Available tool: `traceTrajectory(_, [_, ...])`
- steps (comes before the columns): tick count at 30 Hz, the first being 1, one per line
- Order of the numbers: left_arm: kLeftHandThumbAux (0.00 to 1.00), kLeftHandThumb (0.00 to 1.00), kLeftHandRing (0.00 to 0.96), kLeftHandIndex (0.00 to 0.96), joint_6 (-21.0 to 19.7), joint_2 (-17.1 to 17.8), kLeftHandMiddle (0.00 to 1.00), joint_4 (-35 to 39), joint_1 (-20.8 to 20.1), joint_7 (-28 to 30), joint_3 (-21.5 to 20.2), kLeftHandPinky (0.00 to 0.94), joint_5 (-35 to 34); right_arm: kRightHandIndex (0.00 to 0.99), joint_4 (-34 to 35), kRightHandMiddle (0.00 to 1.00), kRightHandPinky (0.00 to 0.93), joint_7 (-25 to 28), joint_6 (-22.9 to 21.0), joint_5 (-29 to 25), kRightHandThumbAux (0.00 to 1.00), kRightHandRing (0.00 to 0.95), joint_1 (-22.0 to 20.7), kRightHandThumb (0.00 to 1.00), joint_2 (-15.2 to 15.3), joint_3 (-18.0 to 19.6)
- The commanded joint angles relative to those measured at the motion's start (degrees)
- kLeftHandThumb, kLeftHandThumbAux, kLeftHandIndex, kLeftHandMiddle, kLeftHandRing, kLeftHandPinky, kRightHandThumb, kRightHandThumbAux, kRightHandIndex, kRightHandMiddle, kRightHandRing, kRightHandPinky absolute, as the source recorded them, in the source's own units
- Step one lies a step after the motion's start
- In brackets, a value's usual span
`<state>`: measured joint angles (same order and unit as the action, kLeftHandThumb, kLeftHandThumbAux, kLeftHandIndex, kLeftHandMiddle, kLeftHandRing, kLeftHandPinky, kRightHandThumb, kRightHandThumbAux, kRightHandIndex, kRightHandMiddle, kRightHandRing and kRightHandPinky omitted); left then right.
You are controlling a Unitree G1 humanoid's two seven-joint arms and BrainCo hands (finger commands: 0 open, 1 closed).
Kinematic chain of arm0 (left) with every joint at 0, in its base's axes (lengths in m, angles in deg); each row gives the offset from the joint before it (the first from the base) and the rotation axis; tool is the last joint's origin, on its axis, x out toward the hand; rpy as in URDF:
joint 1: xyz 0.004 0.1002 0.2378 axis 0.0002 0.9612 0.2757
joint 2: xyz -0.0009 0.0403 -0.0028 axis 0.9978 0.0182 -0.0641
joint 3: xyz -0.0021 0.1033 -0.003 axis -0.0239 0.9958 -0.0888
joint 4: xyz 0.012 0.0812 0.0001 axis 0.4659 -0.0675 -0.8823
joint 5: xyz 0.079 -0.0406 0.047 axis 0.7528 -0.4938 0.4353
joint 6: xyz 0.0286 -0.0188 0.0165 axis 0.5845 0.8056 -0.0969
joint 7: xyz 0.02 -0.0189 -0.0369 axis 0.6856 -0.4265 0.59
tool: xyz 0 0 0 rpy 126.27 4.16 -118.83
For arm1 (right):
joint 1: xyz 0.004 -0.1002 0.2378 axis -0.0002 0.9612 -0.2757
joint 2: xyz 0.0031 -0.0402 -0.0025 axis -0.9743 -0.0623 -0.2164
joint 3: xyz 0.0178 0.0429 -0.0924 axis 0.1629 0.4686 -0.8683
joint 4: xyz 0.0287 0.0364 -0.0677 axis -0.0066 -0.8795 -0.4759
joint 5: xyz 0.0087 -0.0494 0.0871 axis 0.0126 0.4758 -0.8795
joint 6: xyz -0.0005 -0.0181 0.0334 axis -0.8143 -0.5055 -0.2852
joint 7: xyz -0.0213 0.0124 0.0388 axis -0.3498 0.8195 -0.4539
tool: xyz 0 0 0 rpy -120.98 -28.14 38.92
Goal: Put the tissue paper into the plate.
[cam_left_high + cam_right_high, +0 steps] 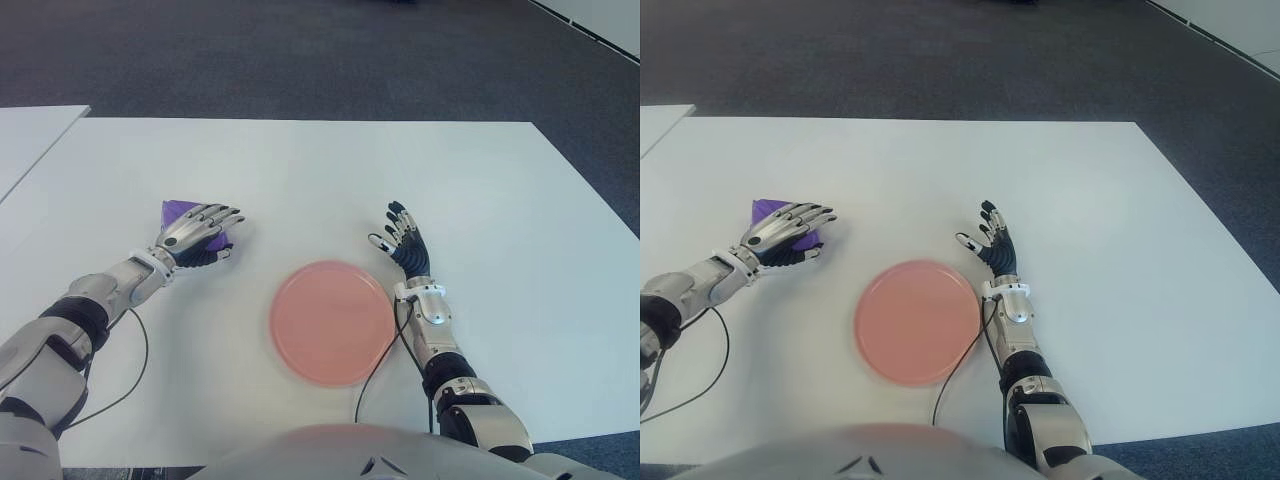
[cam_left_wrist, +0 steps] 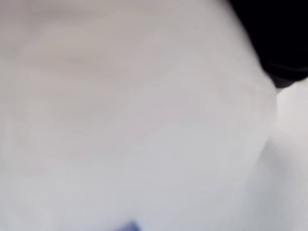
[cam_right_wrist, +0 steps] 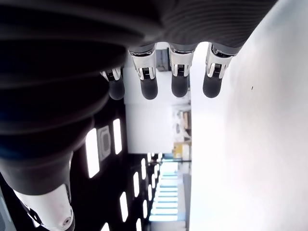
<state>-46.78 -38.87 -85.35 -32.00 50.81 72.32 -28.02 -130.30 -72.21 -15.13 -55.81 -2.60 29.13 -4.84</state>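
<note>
Two hands are seen on a white table in the left eye view. The left hand is laid over a purple tissue paper, far out on the left side of the table. The fingers of that hand are stretched out flat and a little apart on top of the tissue paper, and the tissue paper is not gripped. A pink plate is seen near the middle of the table, close to the robot's body. The tissue paper is well apart from the plate, to the left of it. The right hand is shown just beside the plate, at its far right edge. Its fingers are spread open and nothing is held in them.

The same things are shown in the right eye view, only shifted a little.

Mostly a white blur is seen in the left wrist view. A tiny bit of blue-purple is seen at one edge. The hand's own fingers are not shown there.

In the right wrist view, four dark fingertips are seen in a row, straight and apart, with nothing between them. The white table is seen next to them.
</note>
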Motion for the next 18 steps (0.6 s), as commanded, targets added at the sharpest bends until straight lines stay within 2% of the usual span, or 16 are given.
traceTrajectory(1, [0.404, 0.0, 0.0, 0.0, 3.4, 0.8, 0.0, 2.4, -0.6, 9.4, -3.3, 0.0, -3.2, 0.0, -4.8, 0.0, 0.0, -0.3, -3.8, 0.2, 0.742, 0.0, 5.3, 0.0, -0.2, 0.2])
traceTrajectory(4, [0.416, 0.0, 0.0, 0.0, 3.9, 2.0, 0.0, 6.3, -2.2, 12.5, -7.6, 0.0, -6.3, 0.0, -4.9, 0.0, 0.0, -0.3, -3.9, 0.2, 0.745, 0.0, 5.3, 0.0, -0.2, 0.1])
traceTrajectory(6, [0.421, 0.003, 0.0, 0.0, 3.8, 3.3, 0.0, 11.1, -1.5, 12.9, -11.5, 0.0, -8.3, 0.0, -4.8, 0.0, 0.0, -0.3, -4.1, 0.3, 0.748, 0.0, 5.4, 0.0, -0.2, 0.0])
traceTrajectory(8, [0.411, 0.018, 0.0, 0.0, 4.4, 5.1, 0.0, 19.2, 2.0, 12.2, -17.2, 0.0, -12.2, 0.0, -4.8, 0.0, 0.0, -0.5, -4.2, 0.4, 0.749, 0.0, 5.4, 0.0, -0.3, -0.1])
traceTrajectory(11, [0.39, 0.046, 0.0, 0.0, 4.3, 6.3, 0.0, 29.2, 6.6, 15.0, -23.5, 0.0, -19.2, 0.0, -4.6, 0.0, 0.0, -0.6, -4.1, 0.5, 0.75, 0.0, 5.6, 0.0, -0.3, -0.2])
traceTrajectory(13, [0.379, 0.068, 0.0, 0.0, 3.7, 6.7, 0.0, 34.2, 9.0, 17.3, -26.3, 0.0, -22.9, 0.0, -4.5, 0.0, 0.0, -0.7, -4.0, 0.6, 0.752, 0.0, 5.7, 0.0, -0.3, -0.2])
traceTrajectory(18, [0.367, 0.111, 0.0, 0.0, 1.0, 9.3, 0.0, 46.2, 14.6, 27.1, -31.8, 0.0, -36.5, 0.0, -4.2, 0.0, 0.0, -0.7, -3.9, 0.9, 0.763, 0.0, 5.9, 0.0, -0.1, -0.5])
